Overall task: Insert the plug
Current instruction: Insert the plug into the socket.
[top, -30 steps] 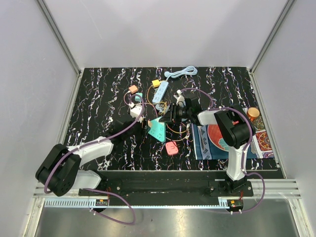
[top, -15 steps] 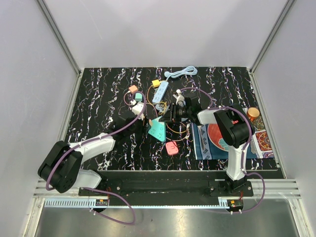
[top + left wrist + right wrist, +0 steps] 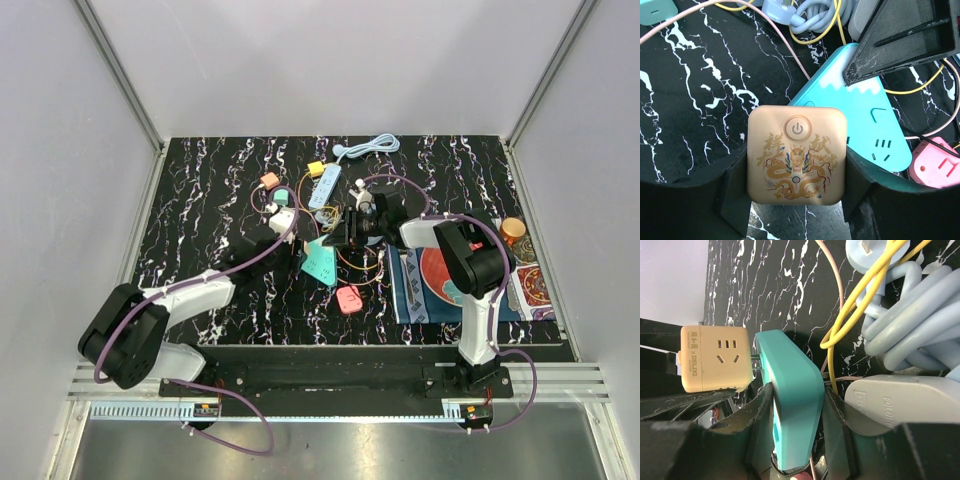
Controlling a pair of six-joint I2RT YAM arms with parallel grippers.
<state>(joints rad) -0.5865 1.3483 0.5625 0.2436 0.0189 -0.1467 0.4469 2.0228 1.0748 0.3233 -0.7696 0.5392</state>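
The plug is a tan cube adapter (image 3: pixel 797 155) with a gold dragon and a power button on top. My left gripper (image 3: pixel 797 176) is shut on its sides. In the right wrist view the cube (image 3: pixel 715 357) faces a teal power strip (image 3: pixel 790 390), and its metal prongs (image 3: pixel 758 363) reach the strip's face with a thin gap between the two bodies. My right gripper (image 3: pixel 795 415) is shut on the teal strip, holding it on edge. From above, the teal strip (image 3: pixel 320 262) lies between the left gripper (image 3: pixel 296 250) and the right gripper (image 3: pixel 340 236).
A white power strip (image 3: pixel 900 400), coiled pale blue cable (image 3: pixel 910 315) and yellow wire (image 3: pixel 860 305) crowd the right gripper. A pink plug (image 3: pixel 349 298) lies near the front. A light blue strip (image 3: pixel 326 185) is at the back. A patterned mat (image 3: pixel 440 285) and an orange cup (image 3: pixel 514 230) are on the right.
The left gripper with the tan cube has edged right toward the teal strip. The right gripper and the strip have hardly moved.
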